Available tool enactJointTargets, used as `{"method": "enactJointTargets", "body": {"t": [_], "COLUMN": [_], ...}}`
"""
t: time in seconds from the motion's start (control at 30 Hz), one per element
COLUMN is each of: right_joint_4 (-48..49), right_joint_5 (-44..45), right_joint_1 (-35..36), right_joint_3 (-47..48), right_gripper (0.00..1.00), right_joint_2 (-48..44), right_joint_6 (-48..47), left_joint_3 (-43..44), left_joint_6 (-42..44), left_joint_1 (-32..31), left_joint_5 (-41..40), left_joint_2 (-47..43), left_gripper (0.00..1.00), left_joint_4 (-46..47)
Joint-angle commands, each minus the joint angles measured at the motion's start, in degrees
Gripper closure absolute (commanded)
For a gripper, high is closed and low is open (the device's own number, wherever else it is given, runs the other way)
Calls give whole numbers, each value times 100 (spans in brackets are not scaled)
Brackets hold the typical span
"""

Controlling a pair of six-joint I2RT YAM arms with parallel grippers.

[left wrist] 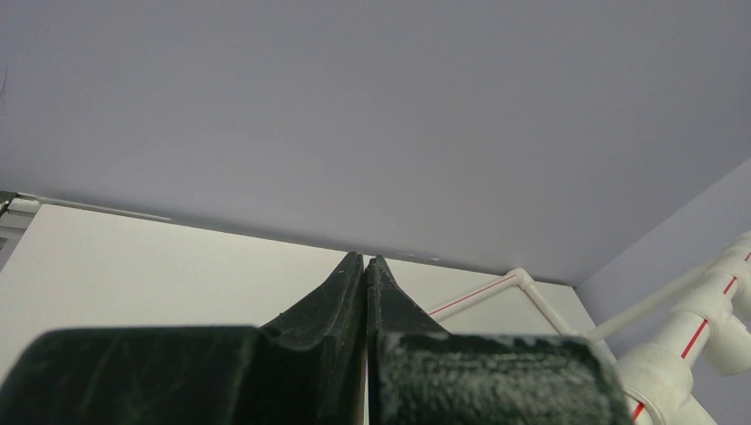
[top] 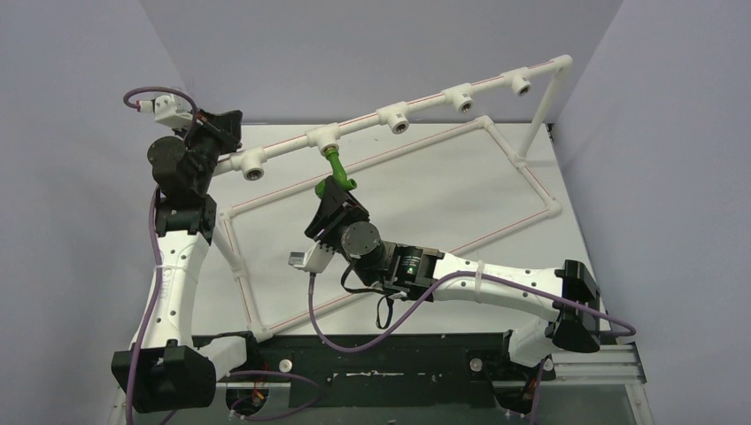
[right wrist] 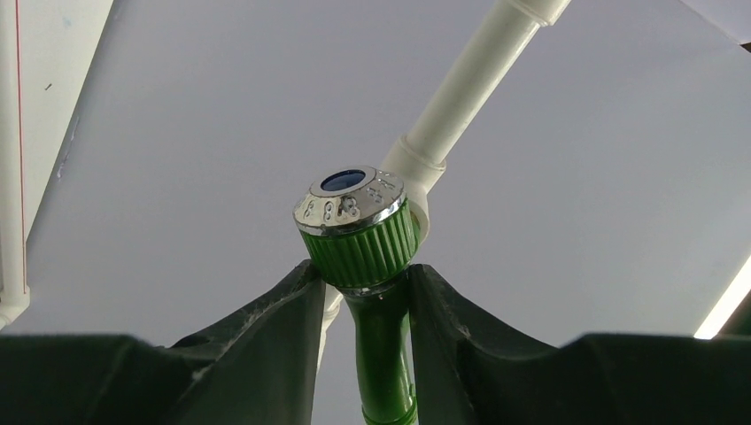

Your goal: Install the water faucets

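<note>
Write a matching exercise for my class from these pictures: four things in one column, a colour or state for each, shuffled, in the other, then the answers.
Column one
1. left claw
2. right claw
3. tap
4. raised pipe

Column two
A. white, with a row of side sockets
B. shut on nothing
C. green with a silver end
D. clamped around the tap

Pairs: 1-B, 2-D, 3-C, 4-A
</note>
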Motion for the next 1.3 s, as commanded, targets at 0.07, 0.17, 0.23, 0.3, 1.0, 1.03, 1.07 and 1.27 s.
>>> {"method": "enactJointTargets", "body": {"t": [0.07,0.17,0.23,0.3,1.0,1.03,1.07,1.27], "right_joint_4": [344,360,414,519,3624,3815,3966,5082], "right_joint_5": [160,34,-36,-164,-144,-67,14,654], "right_joint_1": [-61,-44,-27,-7,59,51,49,-26], "right_joint_3": [281,378,402,396,-326,-382,-421,-736], "right_gripper": [92,100,100,100,100,100,100,100], "right_joint_2": [-23,-21,-34,-78,-326,-326,-322,-379], "right_joint_6": [417,887,1184,1547,6746,6946,7140,8047], "left_joint_3": [-704,-705,-704,-709,-710,-706,-704,-713], "left_joint_6": [11,21,19,25,5,7,4,1], "left_joint_1": [89,88,89,89,88,89,88,89], "left_joint_5": [40,31,31,23,83,83,90,93], "left_joint_2": [755,749,747,746,720,720,713,703], "left_gripper": [100,100,100,100,100,100,100,100], "left_joint_4": [-1917,-1918,-1919,-1918,-1909,-1908,-1909,-1906]}}
